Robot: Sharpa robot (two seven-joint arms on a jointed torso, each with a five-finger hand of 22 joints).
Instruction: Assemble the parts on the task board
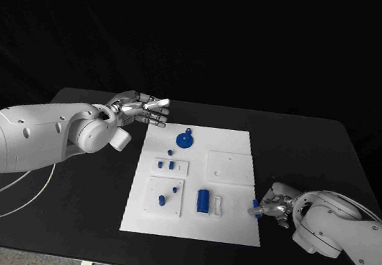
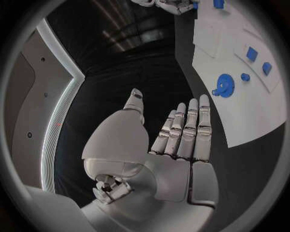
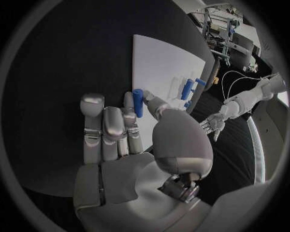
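The black table point(image 1: 85, 191) carries the white task board point(image 1: 237, 146) at its centre, with most blue parts on the board: a gear point(image 1: 184, 140) toward 12 o'clock and a long cylinder point(image 1: 203, 200) lying beside an empty holder toward 6 o'clock. The left hand point(image 1: 142, 109), at about 10 o'clock off the board's corner, holds nothing, fingers straight and apart, seemingly parked clear. The right hand point(image 1: 276, 206) at 4 o'clock pinches a small blue peg point(image 3: 137, 102) at the board's edge, probably ready for seating.
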